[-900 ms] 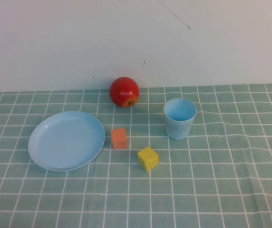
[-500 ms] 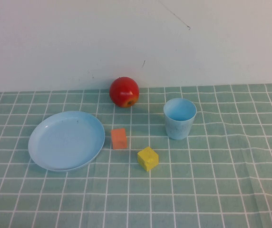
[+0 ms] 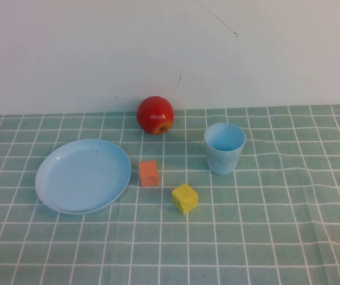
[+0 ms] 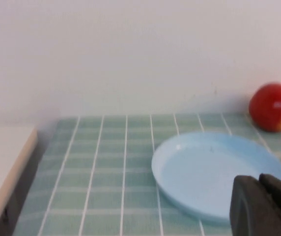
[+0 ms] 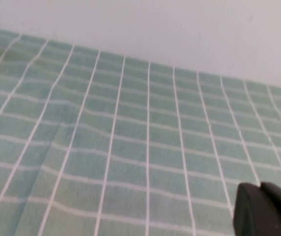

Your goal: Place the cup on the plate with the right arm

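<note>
Blue cup (image 3: 224, 148) off plate (image 3: 69, 178), hands (image 4: 259, 181) (image 5: 261, 188) away

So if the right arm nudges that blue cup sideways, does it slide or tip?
Probably tips: the cup stands upright, empty, tapering to a narrow base, on wrinkled cloth that may catch it. It looks like light, stiff plastic, so squeeze gently. Only a dark corner of each gripper, left and right, shows; neither is near it.

Left gripper (image 4: 270, 204): only a black corner shows, cut by the left wrist frame edge, covering part of the round light blue plastic plate (image 4: 199, 172). Right gripper (image 5: 268, 209): likewise cropped; neither appears in the high view.
</note>
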You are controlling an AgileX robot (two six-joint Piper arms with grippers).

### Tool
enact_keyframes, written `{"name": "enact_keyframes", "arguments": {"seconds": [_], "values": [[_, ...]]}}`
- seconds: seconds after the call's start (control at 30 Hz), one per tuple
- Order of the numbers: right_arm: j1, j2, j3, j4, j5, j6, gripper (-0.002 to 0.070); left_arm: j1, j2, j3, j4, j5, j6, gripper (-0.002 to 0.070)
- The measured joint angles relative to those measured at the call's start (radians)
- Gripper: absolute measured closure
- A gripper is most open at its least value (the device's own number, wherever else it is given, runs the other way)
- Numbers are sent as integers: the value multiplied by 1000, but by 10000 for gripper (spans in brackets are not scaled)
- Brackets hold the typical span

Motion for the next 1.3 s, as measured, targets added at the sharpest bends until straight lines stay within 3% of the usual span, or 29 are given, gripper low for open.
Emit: {"name": "enact_keyframes", "arguments": {"seconds": [0.17,0.33,0.7,1.17,1.3], "values": [[0,0,0,-1,-211,0,678,0,0,0,1,-218,0,678],[0,0,0,-1,-410,0,678,0,0,0,1,-316,0,678],[0,0,0,-5,-463,-88,678,0,0,0,1,-325,0,678],[0,0,0,-6,-498,-90,678,0,0,4,8,144,6,678],[0,0,0,-6,-512,-90,678,0,0,0,10,166,8,678]]}}
